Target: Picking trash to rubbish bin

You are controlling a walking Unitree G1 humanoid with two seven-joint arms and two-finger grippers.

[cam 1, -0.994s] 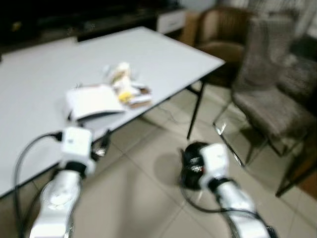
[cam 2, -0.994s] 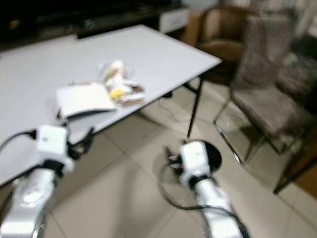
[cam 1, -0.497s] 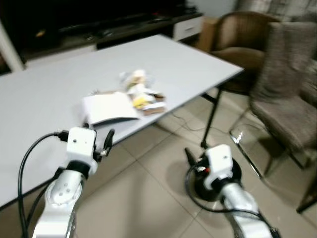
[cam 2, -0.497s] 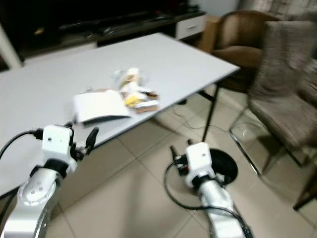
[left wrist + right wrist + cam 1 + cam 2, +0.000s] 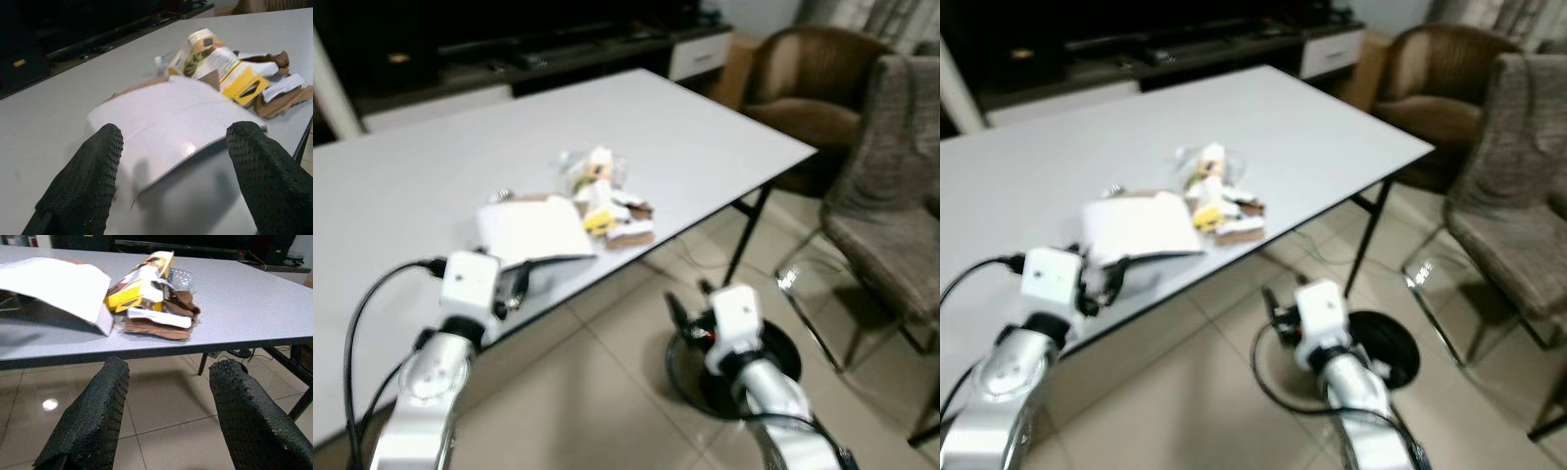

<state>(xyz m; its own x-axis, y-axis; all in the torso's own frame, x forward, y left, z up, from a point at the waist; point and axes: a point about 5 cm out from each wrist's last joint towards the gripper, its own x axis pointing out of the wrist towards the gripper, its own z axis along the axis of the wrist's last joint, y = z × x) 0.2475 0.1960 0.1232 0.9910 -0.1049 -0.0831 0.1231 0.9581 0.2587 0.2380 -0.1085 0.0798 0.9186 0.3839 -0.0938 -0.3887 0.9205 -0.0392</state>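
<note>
Approach step: the trash pile [image 5: 607, 201] lies near the white bench's [image 5: 705, 127] near edge. Left gripper [image 5: 173, 161], fingers spread, faces the white sheet [image 5: 171, 117]; right gripper [image 5: 166, 396] released, lower. Next: reach and close on trash.

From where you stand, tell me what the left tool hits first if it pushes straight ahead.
Most likely the curled white sheet of paper: the left tool, open, points straight at its raised near edge on the white table. The snack wrappers lie beyond it.

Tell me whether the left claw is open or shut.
Open. The left claw has its two black fingers spread wide apart, empty, aimed at the white sheet on the table.
</note>
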